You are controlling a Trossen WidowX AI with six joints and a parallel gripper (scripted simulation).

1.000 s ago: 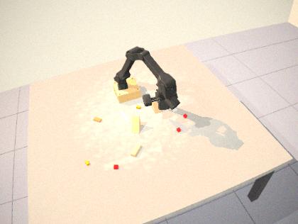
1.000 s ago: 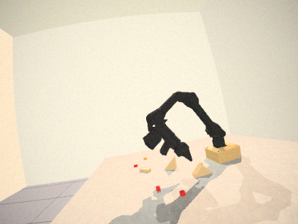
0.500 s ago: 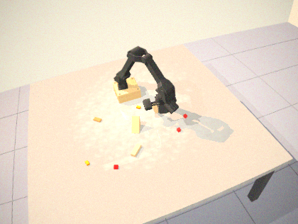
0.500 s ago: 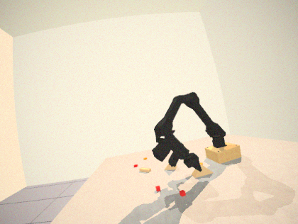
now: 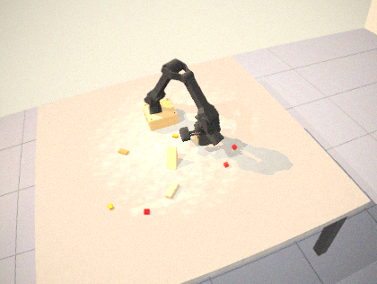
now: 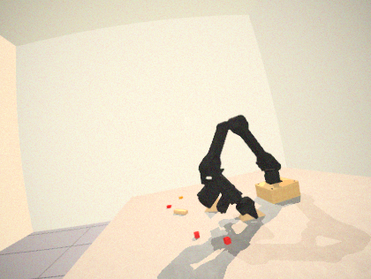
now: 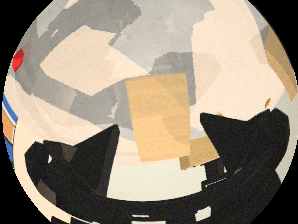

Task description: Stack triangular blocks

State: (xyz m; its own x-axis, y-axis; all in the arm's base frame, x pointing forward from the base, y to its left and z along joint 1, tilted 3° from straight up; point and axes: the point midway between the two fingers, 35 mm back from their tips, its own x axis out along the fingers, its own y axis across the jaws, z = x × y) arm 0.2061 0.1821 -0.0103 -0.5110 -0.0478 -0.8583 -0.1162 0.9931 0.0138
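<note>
One tan triangular block (image 7: 160, 125) (image 6: 250, 217) lies on the table right under my gripper (image 5: 194, 135) (image 6: 236, 208) (image 7: 162, 152). The gripper is open and low over the table, with one dark finger on each side of this block. Nothing is gripped. In the top view the arm hides most of this block. The other triangular block (image 5: 171, 158) (image 6: 212, 207) stands apart on the table, a short way in front of the gripper in the top view.
The arm stands on a tan base box (image 5: 163, 120) (image 6: 278, 191). A flat tan plank (image 5: 171, 190) (image 6: 180, 212) lies nearer the front. Small red cubes (image 5: 234, 146) (image 5: 226, 164) (image 5: 146, 211), yellow cubes (image 5: 110, 206) (image 5: 175, 136) and an orange piece (image 5: 123, 151) are scattered about.
</note>
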